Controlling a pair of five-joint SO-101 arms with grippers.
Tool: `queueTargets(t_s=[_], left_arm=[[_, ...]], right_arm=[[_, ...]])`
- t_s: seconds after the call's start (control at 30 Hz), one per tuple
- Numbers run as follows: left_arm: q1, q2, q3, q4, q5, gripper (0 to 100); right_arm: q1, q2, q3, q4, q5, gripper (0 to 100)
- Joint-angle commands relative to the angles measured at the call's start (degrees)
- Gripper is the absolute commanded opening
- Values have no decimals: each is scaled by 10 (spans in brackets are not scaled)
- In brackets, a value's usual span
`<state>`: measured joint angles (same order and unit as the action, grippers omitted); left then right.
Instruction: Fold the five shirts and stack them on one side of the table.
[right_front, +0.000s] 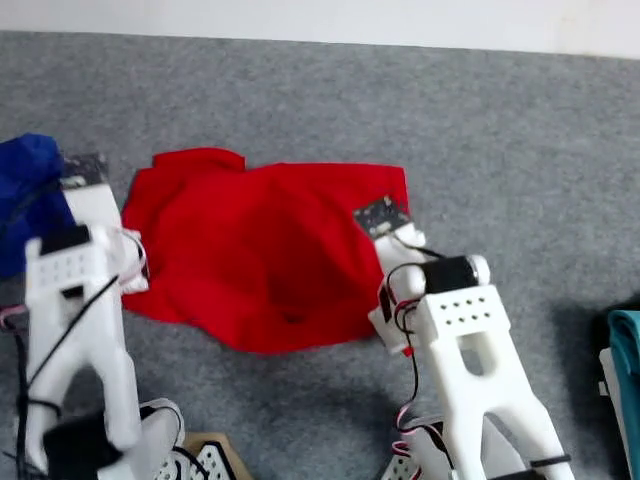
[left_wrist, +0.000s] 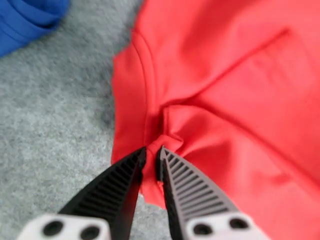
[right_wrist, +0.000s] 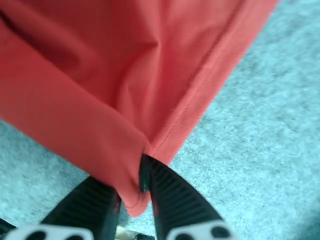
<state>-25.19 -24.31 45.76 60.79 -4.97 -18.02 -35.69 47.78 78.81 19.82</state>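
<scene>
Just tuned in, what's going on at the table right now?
Both arms have hold of the red shirt, which lies spread and rumpled on the table, not yet folded. The left gripper is shut on a bunched bit of its edge on the side near the blue shirt. The right gripper is shut on the opposite edge. A teal shirt sits at the right side of the table.

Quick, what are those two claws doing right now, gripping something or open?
Left gripper: closed, pinching a bunched fold of the red shirt.
Right gripper: closed on the red shirt's edge.
</scene>
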Motion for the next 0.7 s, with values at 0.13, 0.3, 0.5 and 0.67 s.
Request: queueTargets(t_s=[0.13,0.3,0.5,0.67], left_arm=[[-5,-177,49,10,-8,162],[-10,-284,45,55,-9,257],[-26,-340,14,115,-10,252],[-23,-273,-80,148,-8,251]], right_arm=[[-7,-64,27,-11,40,269],[-5,-116,26,-7,40,272],[-3,-153,4,9,36,271],[-4,-141,-68,42,-23,271]])
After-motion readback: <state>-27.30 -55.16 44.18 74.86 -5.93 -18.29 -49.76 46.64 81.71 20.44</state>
